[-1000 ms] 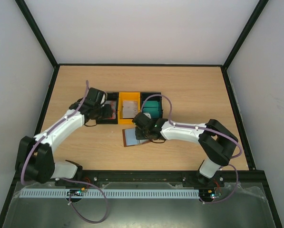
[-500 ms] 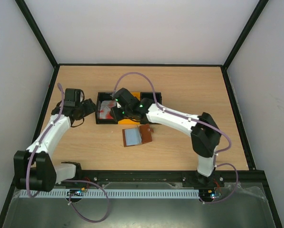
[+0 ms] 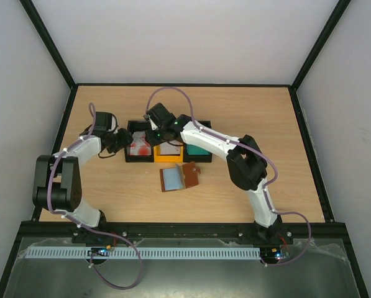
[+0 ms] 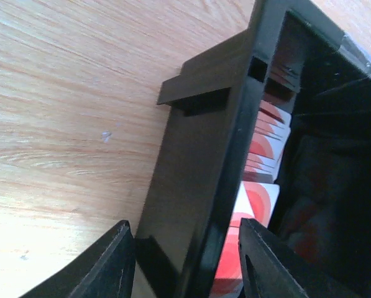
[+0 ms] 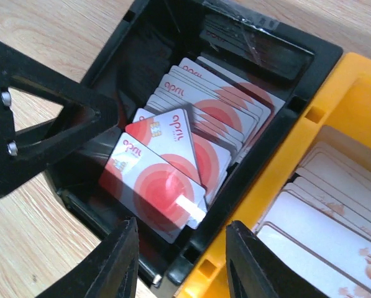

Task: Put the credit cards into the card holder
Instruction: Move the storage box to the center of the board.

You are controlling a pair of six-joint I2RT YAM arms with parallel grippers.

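Left gripper (image 4: 188, 257) straddles the black bin's (image 4: 204, 155) nine-o'clock wall, grip unclear; the open-fingered right gripper (image 5: 182, 261) should pinch only the top credit card (image 5: 160, 186).

the left arm (image 3: 79, 152) and the right arm (image 3: 217, 143) each had smooth white link shells set between chunky black joint housings, and a thin lilac cable (image 3: 173, 93) ran loosely along each from the wrist down to a black base. the right end effector (image 3: 153, 138) was black, with small green lights (image 3: 153, 129) and blunt matte black fingers (image 5: 120, 254). the left end effector (image 3: 122, 141) was black too, its triangular finger frame showing two small silver screws (image 5: 11, 148).
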